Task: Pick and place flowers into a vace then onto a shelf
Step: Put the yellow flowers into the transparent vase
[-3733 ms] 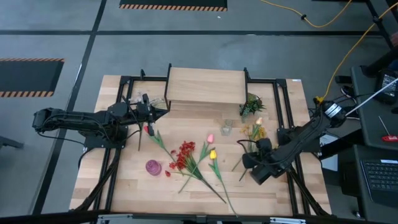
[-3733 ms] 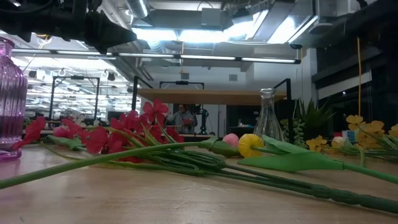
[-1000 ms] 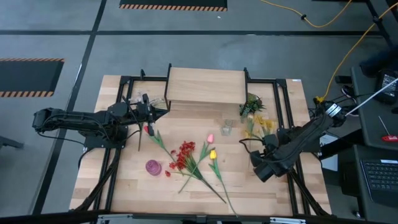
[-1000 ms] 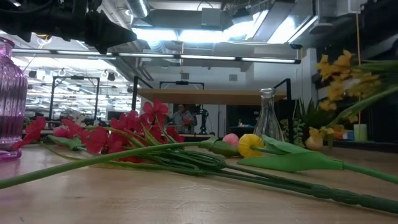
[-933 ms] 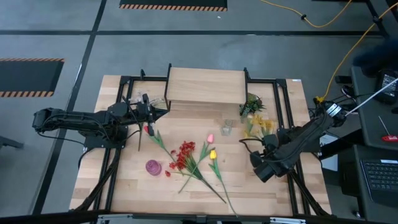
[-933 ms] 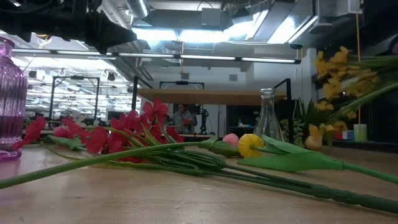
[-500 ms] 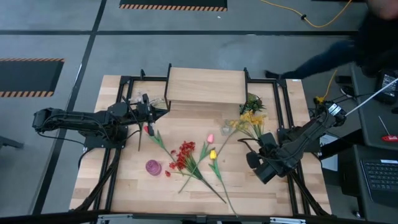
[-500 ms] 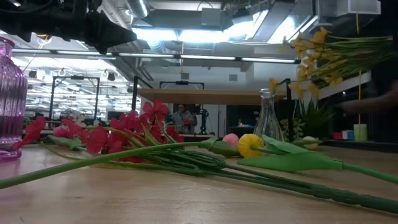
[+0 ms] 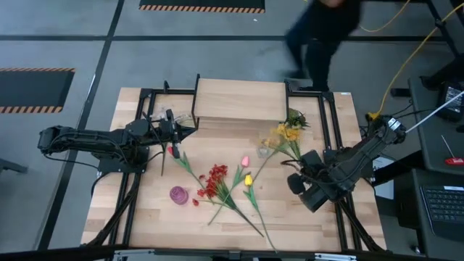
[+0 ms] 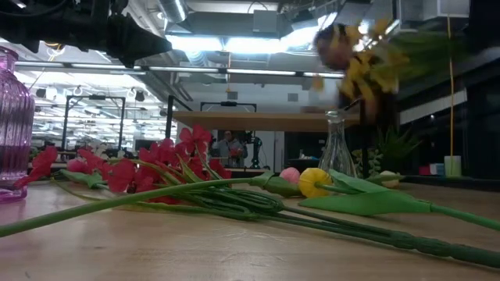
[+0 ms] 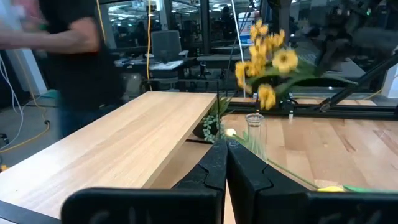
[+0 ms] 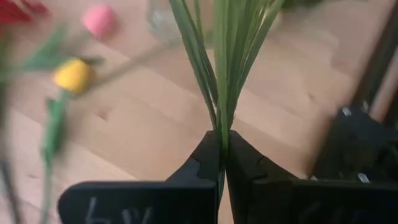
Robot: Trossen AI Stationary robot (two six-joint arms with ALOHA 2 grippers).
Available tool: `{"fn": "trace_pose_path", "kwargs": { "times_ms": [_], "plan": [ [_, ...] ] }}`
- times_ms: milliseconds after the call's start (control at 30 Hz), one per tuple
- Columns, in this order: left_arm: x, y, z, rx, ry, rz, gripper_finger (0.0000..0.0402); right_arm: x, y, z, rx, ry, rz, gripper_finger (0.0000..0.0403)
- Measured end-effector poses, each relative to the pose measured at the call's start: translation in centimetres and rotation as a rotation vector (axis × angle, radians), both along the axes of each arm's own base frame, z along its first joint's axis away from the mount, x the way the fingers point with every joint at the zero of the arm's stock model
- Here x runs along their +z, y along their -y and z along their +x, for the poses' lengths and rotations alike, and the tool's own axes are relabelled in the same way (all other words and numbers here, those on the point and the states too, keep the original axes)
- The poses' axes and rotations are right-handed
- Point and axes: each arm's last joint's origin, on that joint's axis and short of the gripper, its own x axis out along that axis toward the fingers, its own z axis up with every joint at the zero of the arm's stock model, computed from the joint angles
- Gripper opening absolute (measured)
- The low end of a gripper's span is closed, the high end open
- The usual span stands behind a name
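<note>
Fingers pressed together on nothing, the left gripper (image 9: 176, 131) waits at the table's left, just beside the shelf (image 9: 240, 100). A purple vase (image 9: 178, 194) stands further along, then the red berry spray (image 9: 215, 179), the pink tulip (image 9: 245, 161) and the yellow tulip (image 9: 248, 180) lying loose. On the right, the right gripper (image 12: 222, 151) pinches the yellow blossom stems (image 9: 287, 135), lifted above the clear glass vase (image 9: 265, 149). A person (image 9: 323, 32) walks past beyond the table.

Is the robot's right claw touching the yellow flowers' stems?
Touching. In the right wrist view, the right gripper has its fingers pinched shut on the green stems of the yellow flowers, with no gap.
</note>
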Motion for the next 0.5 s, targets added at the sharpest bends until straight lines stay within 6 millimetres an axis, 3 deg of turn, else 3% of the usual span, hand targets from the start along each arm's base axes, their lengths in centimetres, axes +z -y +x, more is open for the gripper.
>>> {"fn": "trace_pose_path", "kwargs": {
  "times_ms": [200, 500],
  "plan": [
    [0.0, 0.0, 0.0, -0.012, 0.000, 0.000, 0.0004, 2.1, 0.7, -0.8, 0.091, 0.162, -0.025, 0.0006],
    [0.0, 0.2, 0.1, -0.084, -0.001, 0.005, 0.0004, 2.8, 0.1, 0.4, 0.282, 0.296, -0.132, 0.0006]
  ]
}}
